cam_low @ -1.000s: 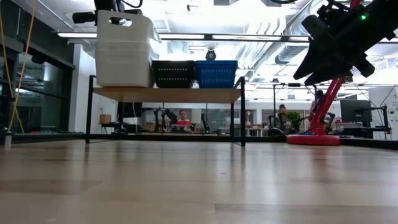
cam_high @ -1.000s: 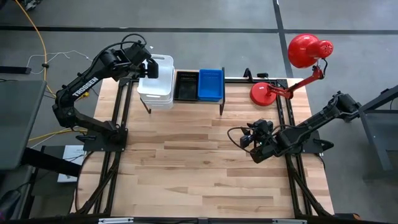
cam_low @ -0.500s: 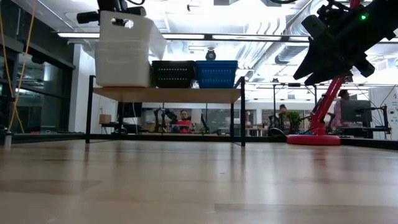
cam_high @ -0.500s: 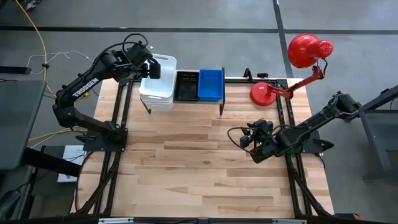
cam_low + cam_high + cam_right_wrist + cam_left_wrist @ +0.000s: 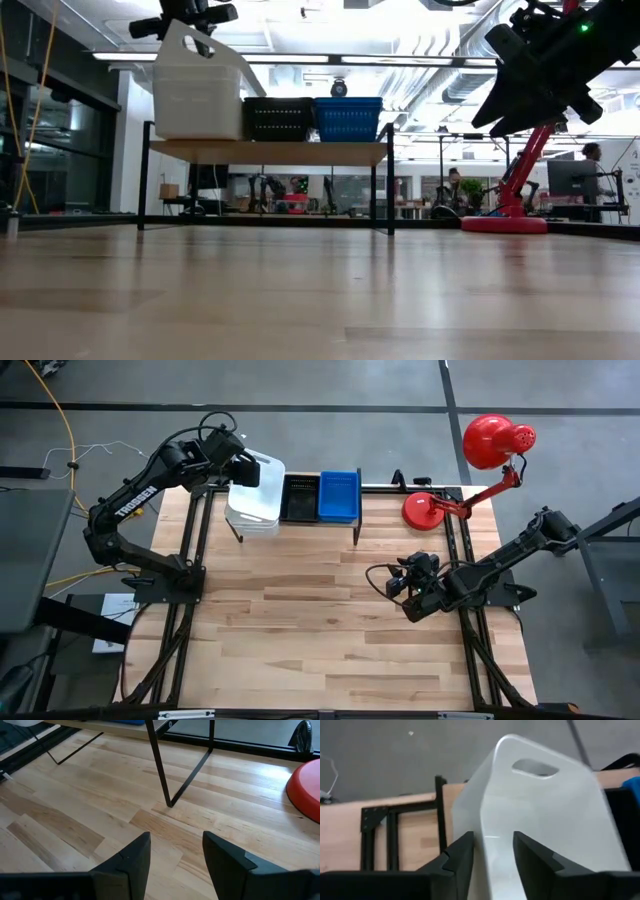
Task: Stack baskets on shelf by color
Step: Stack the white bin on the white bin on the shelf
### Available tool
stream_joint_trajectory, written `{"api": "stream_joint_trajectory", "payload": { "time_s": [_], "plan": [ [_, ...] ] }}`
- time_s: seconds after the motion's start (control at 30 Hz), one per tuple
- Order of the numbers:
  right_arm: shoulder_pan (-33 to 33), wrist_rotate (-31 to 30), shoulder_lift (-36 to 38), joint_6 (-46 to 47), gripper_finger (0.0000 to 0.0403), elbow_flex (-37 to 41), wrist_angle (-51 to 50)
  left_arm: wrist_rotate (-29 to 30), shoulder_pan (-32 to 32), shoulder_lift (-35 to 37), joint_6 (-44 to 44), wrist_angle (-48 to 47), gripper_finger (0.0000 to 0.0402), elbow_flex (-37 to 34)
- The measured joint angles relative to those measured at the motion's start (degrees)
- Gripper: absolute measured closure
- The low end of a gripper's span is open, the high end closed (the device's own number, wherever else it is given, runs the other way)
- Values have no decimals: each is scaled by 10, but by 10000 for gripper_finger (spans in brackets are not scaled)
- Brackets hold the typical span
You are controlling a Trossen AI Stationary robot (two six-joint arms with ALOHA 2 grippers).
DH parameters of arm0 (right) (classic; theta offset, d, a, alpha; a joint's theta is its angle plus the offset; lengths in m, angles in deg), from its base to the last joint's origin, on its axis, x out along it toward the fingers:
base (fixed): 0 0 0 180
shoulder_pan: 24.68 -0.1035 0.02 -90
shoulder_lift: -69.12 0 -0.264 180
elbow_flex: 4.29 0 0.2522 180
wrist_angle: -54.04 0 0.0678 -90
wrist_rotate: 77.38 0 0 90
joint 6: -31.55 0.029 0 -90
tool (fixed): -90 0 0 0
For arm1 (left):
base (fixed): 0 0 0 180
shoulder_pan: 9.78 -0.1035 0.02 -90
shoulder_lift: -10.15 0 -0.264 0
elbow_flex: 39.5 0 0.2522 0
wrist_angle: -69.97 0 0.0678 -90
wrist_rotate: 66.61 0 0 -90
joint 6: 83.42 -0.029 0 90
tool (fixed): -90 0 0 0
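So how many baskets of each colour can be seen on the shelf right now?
White baskets: at least 2, a tilted one on top of the stack
Black baskets: 1 visible
Blue baskets: 1 visible
Total: at least 4 visible on the shelf

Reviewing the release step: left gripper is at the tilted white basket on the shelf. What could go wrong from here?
1. The top white basket sits tilted on the white stack, not nested; it may jam or slide off the shelf.
2. The left gripper straddles its wall; pulling away could drag it.
3. It could knock the black basket beside it.
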Motion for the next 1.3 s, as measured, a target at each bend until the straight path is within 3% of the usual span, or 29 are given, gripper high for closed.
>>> {"api": "stream_joint_trajectory", "payload": {
  "time_s": [0.23,0.57,0.83,1.0,1.3],
  "plan": [
    [0,0,0,0,235,0,0,-12,0,18,-24,43,246,0],
    [0,0,0,0,235,0,0,-14,0,40,-59,60,243,0],
    [0,0,0,0,235,0,6,-81,4,55,-85,107,243,0],
    [0,-11,0,0,235,0,7,-89,49,38,-99,107,243,0],
    [0,-11,0,0,235,0,7,-41,158,-27,-85,143,243,20]
  ]
}}
